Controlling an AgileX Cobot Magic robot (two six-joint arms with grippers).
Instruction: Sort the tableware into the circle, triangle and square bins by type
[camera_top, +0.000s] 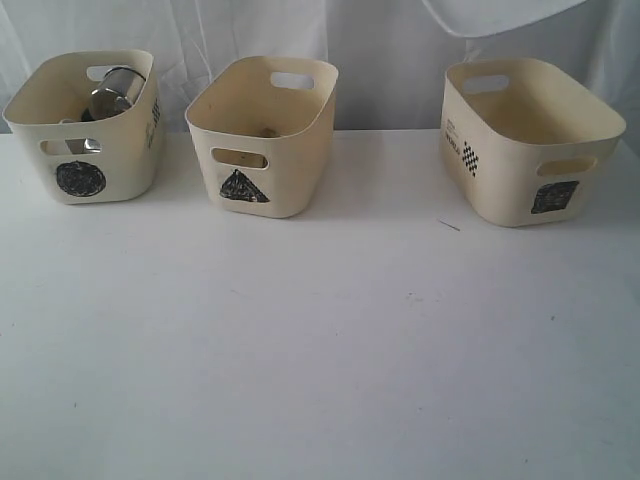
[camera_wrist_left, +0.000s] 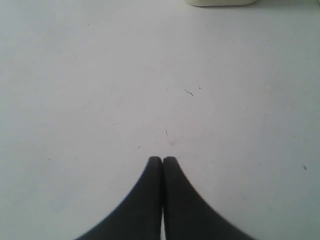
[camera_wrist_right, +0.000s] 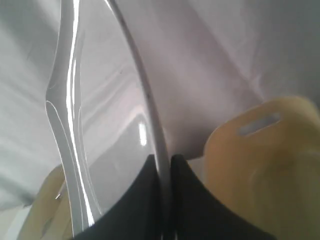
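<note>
Three cream plastic tubs stand on the white tabletop (camera_top: 320, 350): the triangle-marked tub (camera_top: 262, 135), the circle-marked tub (camera_top: 85, 125) to its left with one shiny steel mug (camera_top: 115, 90) visible inside, and the square-marked tub (camera_top: 530, 140) to its right, whose side label (camera_top: 463, 155) has writing too small to read. The right end effector (camera_wrist_right: 164, 159) is closed on the rim of one large white rounded-square plate (camera_wrist_right: 100, 100), held on edge, high to the right of the triangle-marked tub. The left end effector (camera_wrist_left: 162, 159), fingers pressed together, grips nothing.
</note>
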